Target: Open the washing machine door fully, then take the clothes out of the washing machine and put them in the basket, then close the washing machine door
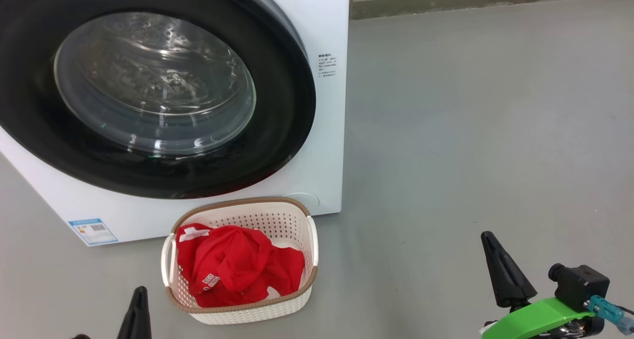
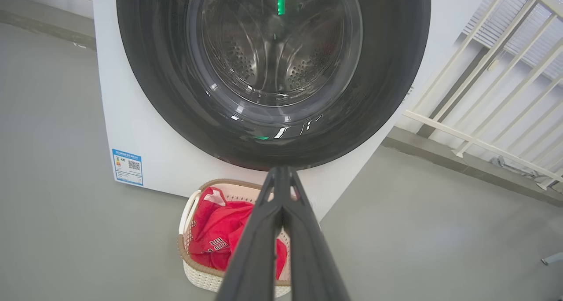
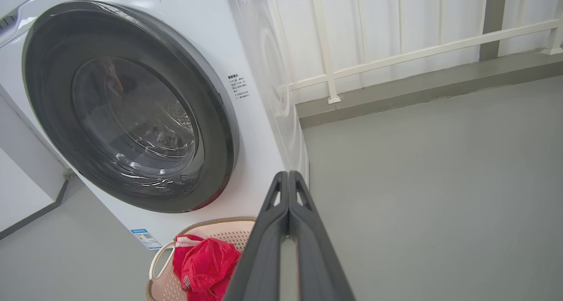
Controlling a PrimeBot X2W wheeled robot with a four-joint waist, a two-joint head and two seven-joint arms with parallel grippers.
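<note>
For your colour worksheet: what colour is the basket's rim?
Brown: the basket rim, clearest in head view.

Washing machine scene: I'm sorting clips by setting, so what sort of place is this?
Probably a laundry spot on a balcony or terrace: a washing machine, a basket of red clothes on bare grey floor, white railing beside it.

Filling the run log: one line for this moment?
washing machine door shut | clothes in basket | left gripper shut, empty | right gripper shut, empty
</note>
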